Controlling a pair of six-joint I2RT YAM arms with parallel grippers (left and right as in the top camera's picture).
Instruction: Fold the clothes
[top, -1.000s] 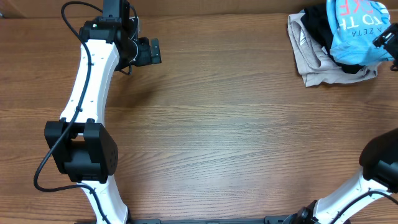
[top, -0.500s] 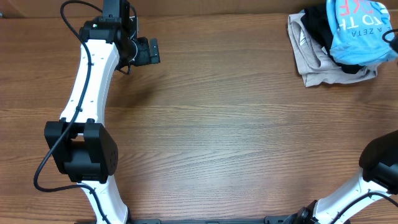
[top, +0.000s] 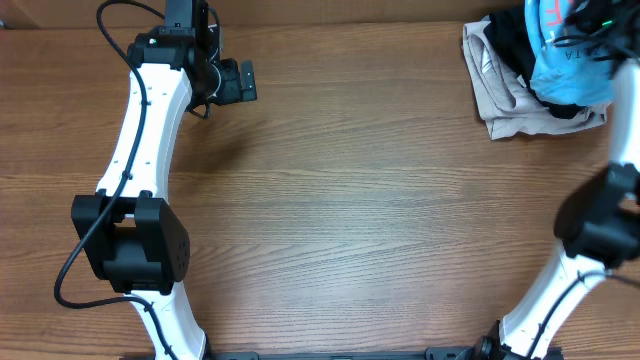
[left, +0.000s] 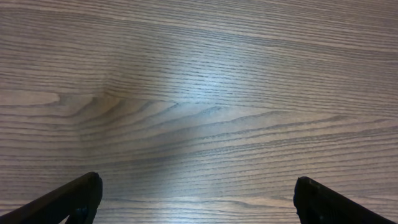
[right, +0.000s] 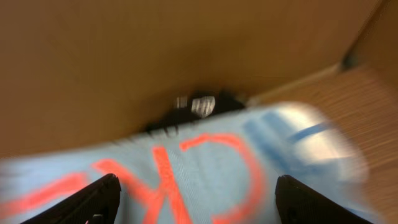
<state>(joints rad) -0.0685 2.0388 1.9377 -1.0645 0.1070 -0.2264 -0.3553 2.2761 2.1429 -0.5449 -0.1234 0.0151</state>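
Observation:
The sky-blue t-shirt (top: 566, 62) lies crumpled on top of a pile at the table's far right corner, white text and red lettering showing. In the right wrist view its blue fabric with large red letters (right: 205, 180) fills the lower frame, blurred. My right gripper (right: 198, 199) is open, fingers wide apart just above the shirt; in the overhead view it hangs over the shirt's top (top: 590, 18). My left gripper (top: 248, 82) is open and empty over bare wood at the far left; it also shows in the left wrist view (left: 198, 199).
A black garment (top: 508, 42) and a beige-grey garment (top: 505, 100) lie under the shirt in the same pile. A brown wall (right: 155, 56) rises right behind the pile. The wooden table (top: 380, 210) spreads between the arms.
My right arm has swung in from the right edge and now reaches over the blue shirt. The left arm has not moved.

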